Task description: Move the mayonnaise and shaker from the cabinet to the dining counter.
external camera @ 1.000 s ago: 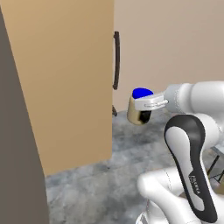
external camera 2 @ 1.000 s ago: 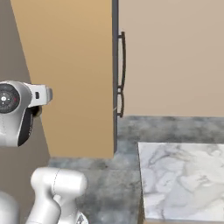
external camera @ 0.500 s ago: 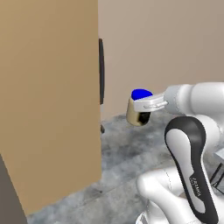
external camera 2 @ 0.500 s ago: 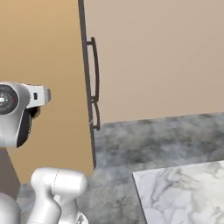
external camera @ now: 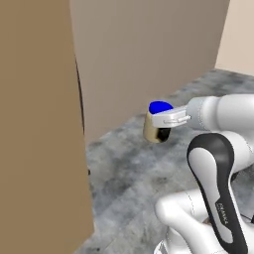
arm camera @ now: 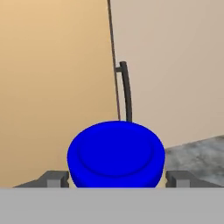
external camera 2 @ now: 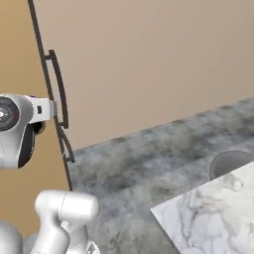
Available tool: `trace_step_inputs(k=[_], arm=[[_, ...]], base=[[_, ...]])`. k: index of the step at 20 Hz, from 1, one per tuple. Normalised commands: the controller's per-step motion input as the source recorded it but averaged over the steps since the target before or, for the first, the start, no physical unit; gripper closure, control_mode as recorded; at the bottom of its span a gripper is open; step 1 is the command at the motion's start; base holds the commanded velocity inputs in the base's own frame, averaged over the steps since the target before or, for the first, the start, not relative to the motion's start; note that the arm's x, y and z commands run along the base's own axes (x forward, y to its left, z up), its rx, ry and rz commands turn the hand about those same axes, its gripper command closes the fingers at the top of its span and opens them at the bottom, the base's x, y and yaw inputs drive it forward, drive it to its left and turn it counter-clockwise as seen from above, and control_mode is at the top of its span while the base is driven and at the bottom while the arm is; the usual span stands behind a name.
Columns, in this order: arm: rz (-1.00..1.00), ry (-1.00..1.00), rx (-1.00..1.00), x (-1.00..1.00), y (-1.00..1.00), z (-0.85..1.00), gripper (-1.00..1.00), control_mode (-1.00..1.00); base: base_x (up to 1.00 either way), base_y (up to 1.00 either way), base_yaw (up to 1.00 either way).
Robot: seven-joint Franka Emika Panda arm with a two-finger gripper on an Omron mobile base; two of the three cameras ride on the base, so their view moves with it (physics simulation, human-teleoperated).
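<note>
While the gripper (external camera: 159,120) pinches the mayonnaise (external camera: 157,122), open floor (external camera: 129,163) lies below, seemingly clear of the cabinet (external camera: 39,124) edge.

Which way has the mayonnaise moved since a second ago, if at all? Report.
Yes. Riding in the gripper, the mayonnaise has drawn rightward, away from the cabinet handles, as the base drives.

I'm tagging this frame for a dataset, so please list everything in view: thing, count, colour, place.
mayonnaise: one, blue lid, cream body, held off the floor in the hand.
cabinet: one, light wood, tall panel at the left of both base views.
bar handle: two, dark metal, one above the other on the cabinet's edge.
wall: beige, behind.
floor: grey mottled.
dining counter: one, white marble corner, lower right of the right base view.
stool: one, grey, beside that counter.
hand: one, white, closed on the jar.
</note>
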Motion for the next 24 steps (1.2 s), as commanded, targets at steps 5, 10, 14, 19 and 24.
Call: trace_step_inputs(k=[5, 10, 14, 19, 24], arm=[[0.00, 0.00, 0.00, 0.00, 0.00, 0.00, 1.00, 1.00], [0.00, 0.00, 0.00, 0.00, 0.00, 0.00, 1.00, 1.00], [0.00, 0.00, 0.00, 0.00, 0.00, 0.00, 1.00, 1.00], [0.00, 0.00, 0.00, 0.00, 0.00, 0.00, 1.00, 1.00], [0.00, 0.00, 0.00, 0.00, 0.00, 0.00, 1.00, 1.00]], base=[[0.55, 0.33, -0.54], [0.52, 0.33, -0.57], [0.60, 0.29, -0.48], [0.77, 0.21, -0.29], [0.86, 0.16, -0.19]])
